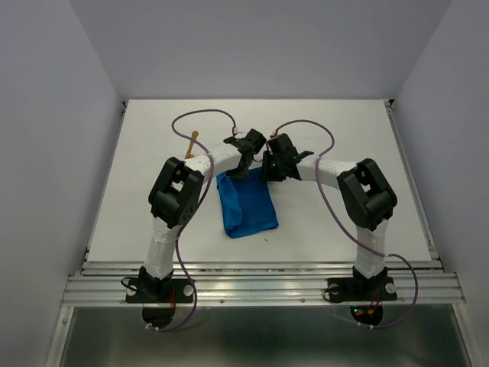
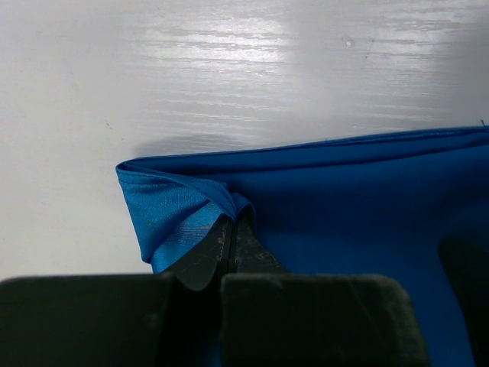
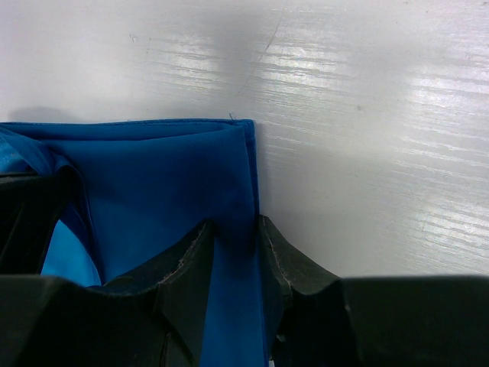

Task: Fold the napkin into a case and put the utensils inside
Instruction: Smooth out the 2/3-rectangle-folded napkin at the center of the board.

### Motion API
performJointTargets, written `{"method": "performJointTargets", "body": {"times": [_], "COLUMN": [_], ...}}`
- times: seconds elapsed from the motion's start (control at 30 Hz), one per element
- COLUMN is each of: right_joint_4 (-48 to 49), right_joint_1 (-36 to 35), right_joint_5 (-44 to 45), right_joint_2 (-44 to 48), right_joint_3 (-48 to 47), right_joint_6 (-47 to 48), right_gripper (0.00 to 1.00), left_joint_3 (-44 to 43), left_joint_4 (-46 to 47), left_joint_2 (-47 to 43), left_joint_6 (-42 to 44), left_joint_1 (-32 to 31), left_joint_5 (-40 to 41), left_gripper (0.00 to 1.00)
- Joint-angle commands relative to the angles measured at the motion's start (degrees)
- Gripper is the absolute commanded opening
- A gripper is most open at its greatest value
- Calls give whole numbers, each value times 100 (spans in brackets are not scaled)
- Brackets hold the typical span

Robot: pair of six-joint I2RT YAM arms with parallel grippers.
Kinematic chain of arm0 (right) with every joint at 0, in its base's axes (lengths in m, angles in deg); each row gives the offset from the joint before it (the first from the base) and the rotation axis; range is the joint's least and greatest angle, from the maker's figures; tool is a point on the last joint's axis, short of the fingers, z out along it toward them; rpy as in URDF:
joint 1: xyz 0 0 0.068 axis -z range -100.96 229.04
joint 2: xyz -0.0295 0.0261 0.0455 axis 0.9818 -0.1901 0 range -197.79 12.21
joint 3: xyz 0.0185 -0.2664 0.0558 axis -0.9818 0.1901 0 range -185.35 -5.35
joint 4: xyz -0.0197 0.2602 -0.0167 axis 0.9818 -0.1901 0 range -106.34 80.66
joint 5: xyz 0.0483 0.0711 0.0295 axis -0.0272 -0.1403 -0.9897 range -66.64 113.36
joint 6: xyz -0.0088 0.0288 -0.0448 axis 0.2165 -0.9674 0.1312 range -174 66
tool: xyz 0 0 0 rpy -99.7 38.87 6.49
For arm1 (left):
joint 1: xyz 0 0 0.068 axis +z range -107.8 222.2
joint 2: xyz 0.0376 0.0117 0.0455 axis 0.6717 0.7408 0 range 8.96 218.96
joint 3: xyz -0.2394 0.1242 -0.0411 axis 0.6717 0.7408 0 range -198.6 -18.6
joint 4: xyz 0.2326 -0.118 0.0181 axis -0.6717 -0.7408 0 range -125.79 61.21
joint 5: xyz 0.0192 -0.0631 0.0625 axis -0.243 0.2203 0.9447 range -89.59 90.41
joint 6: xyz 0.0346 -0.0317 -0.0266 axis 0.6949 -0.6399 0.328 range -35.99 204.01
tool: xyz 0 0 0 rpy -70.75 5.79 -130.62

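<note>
The bright blue napkin (image 1: 248,206) lies folded into a narrow rectangle at the table's middle. My left gripper (image 1: 243,164) is at its far left corner and is shut on a bunched fold of the cloth (image 2: 183,202), with the fingertips (image 2: 231,222) pressed together. My right gripper (image 1: 269,170) is at the far right corner. Its jaws (image 3: 235,229) stand slightly apart, astride the napkin's right edge (image 3: 248,168), with cloth between them. One golden-orange utensil (image 1: 191,143) lies at the far left, partly hidden by the left arm. Other utensils are out of view.
The white table (image 1: 344,138) has raised rails along its left and right sides. Purple cables (image 1: 202,115) loop over the far part of the table from both arms. Grey walls close in the workspace.
</note>
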Motion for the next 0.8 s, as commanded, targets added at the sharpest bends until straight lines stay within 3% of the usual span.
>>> {"method": "performJointTargets", "body": {"times": [0.0,0.77], "right_joint_4": [61,70], "right_joint_1": [6,6], "right_joint_5": [-70,-131], "right_joint_2": [-94,-121], "right_joint_3": [-113,-87], "right_joint_6": [-40,-31], "right_gripper": [35,35], "left_joint_3": [53,-184], "left_joint_4": [74,145], "left_joint_2": [-550,-383], "left_joint_6": [31,-57], "left_joint_1": [-49,-216], "left_joint_5": [-176,-545], "left_gripper": [0,0]}}
